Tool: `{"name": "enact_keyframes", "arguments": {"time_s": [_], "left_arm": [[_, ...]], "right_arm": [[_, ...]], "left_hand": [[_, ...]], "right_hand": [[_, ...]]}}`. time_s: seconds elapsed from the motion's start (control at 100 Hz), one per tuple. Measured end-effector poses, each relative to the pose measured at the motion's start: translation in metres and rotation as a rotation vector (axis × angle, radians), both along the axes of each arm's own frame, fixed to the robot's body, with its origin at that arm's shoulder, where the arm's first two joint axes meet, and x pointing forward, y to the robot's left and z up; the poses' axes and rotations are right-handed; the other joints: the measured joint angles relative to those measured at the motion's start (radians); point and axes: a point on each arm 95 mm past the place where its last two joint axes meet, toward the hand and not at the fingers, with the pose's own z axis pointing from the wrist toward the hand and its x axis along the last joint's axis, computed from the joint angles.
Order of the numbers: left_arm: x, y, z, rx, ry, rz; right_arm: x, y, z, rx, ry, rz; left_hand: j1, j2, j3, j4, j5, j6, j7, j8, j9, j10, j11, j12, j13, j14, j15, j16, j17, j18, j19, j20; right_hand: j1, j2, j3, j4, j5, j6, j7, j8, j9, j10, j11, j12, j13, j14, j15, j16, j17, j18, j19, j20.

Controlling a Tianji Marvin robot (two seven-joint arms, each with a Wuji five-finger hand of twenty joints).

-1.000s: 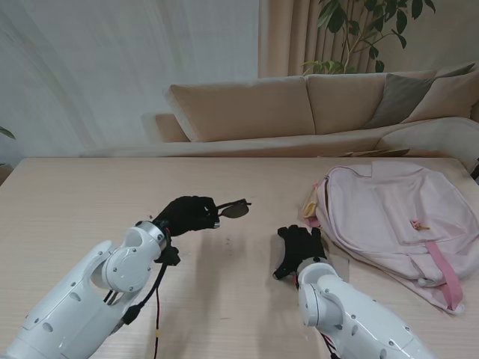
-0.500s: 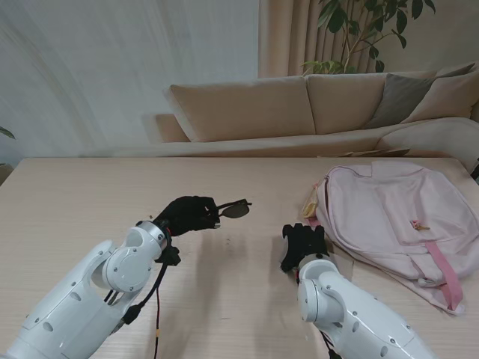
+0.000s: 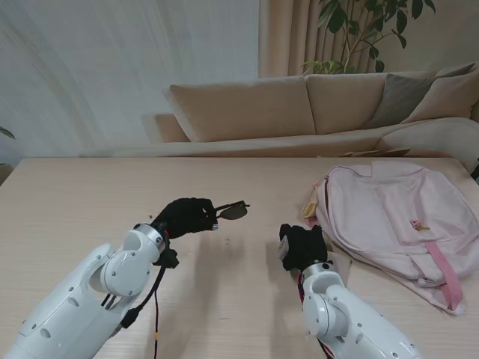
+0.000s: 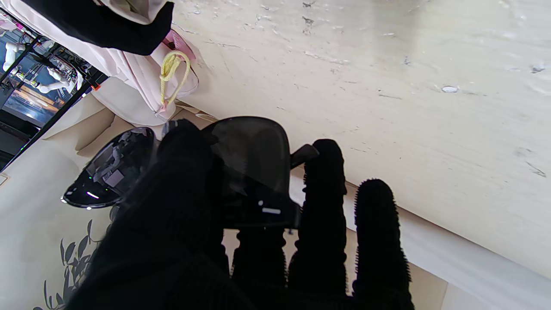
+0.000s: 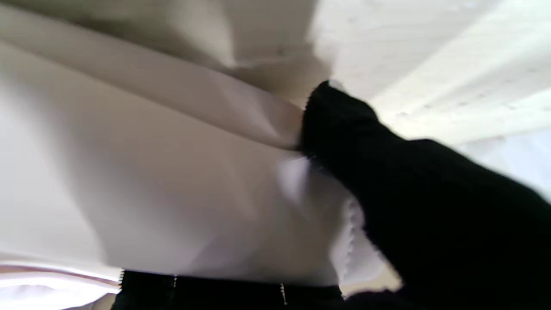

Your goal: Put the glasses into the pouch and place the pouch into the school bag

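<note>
Dark sunglasses point(image 3: 233, 210) are pinched in my left hand point(image 3: 187, 215), held above the table left of centre; the left wrist view shows both lenses point(image 4: 254, 159) against the black fingers point(image 4: 327, 206). My right hand point(image 3: 301, 245) is curled shut beside the pink school bag point(image 3: 389, 217). In the right wrist view its thumb point(image 5: 344, 125) presses on the white fabric pouch point(image 5: 172, 193), pinched against the fingers underneath. From the stand the pouch is mostly hidden by that hand; a pale corner point(image 3: 338, 263) shows beside the wrist.
The bag lies flat at the table's right side, with a yellow cord pull point(image 4: 172, 69) at its far-left side. A beige sofa point(image 3: 299, 105) and a plant point(image 3: 359, 30) stand behind the table's far edge.
The right hand's fingers went from spread flat on the table to curled shut on the pouch, shifting slightly toward the bag. The left hand with the glasses stayed put.
</note>
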Motion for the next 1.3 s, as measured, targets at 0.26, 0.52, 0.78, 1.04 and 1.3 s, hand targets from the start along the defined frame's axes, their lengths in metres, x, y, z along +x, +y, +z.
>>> {"name": "enact_keyframes", "arguments": {"time_s": [0.26,0.52,0.78,1.04,1.3], "left_arm": [[-0.012,0.015,-0.002,0.009,-0.02,0.043],[-0.042,0.044,-0.012,0.012,-0.057,0.138],[-0.075,0.069,-0.012,0.016,-0.168,0.171],[-0.099,0.076,0.022,0.183,-0.211,0.048],[-0.087,0.066,0.052,0.19,-0.081,-0.005]], "right_arm": [[0.0,0.009,0.031,0.122,-0.113,0.176],[0.01,0.038,0.063,0.155,-0.19,0.357],[0.017,0.073,0.09,0.169,-0.194,0.409],[0.02,0.105,0.105,0.132,-0.189,0.45],[0.027,0.117,0.112,0.071,-0.222,0.491]], "left_hand": [[0.0,0.0,0.0,0.0,0.0,0.0,0.0,0.0,0.0,0.0,0.0,0.0,0.0,0.0,0.0,0.0,0.0,0.0,0.0,0.0],[0.0,0.0,0.0,0.0,0.0,0.0,0.0,0.0,0.0,-0.001,0.0,0.0,0.0,0.0,0.0,0.0,0.0,0.0,0.0,0.0],[0.0,0.0,0.0,0.0,0.0,0.0,0.0,-0.002,0.002,-0.001,-0.001,0.0,0.012,-0.001,0.0,0.0,0.0,0.0,0.0,0.0],[-0.012,0.0,0.0,0.0,0.0,-0.002,0.0,-0.009,0.013,-0.01,-0.002,-0.002,0.048,-0.001,0.0,0.0,0.01,-0.001,0.0,0.0],[-0.012,0.0,0.0,0.0,0.001,0.001,0.0,-0.019,0.024,-0.011,0.003,-0.041,0.06,0.011,0.039,0.025,0.02,-0.002,0.015,0.002]], "right_hand": [[0.064,0.0,0.014,0.0,0.029,-0.034,0.025,0.0,0.059,0.001,0.024,0.0,0.074,0.014,0.082,-0.056,0.131,0.019,0.04,0.029],[0.064,-0.025,0.022,0.0,0.029,-0.047,0.025,0.0,0.068,0.001,0.024,0.001,0.101,0.011,0.09,-0.076,0.18,0.019,0.041,0.03],[0.064,-0.044,0.026,0.0,0.029,-0.048,0.028,0.001,0.069,0.001,0.024,0.001,0.101,0.011,0.09,-0.077,0.195,0.019,0.041,0.03],[0.064,-0.052,0.026,0.0,0.029,-0.048,0.028,0.013,0.069,0.001,0.024,0.002,0.101,0.011,0.09,-0.077,0.196,0.02,0.041,0.03],[0.064,-0.053,0.036,-0.023,0.029,-0.048,0.028,0.017,0.069,0.001,0.024,0.002,0.101,0.011,0.09,-0.077,0.183,0.02,0.041,0.03]]}}
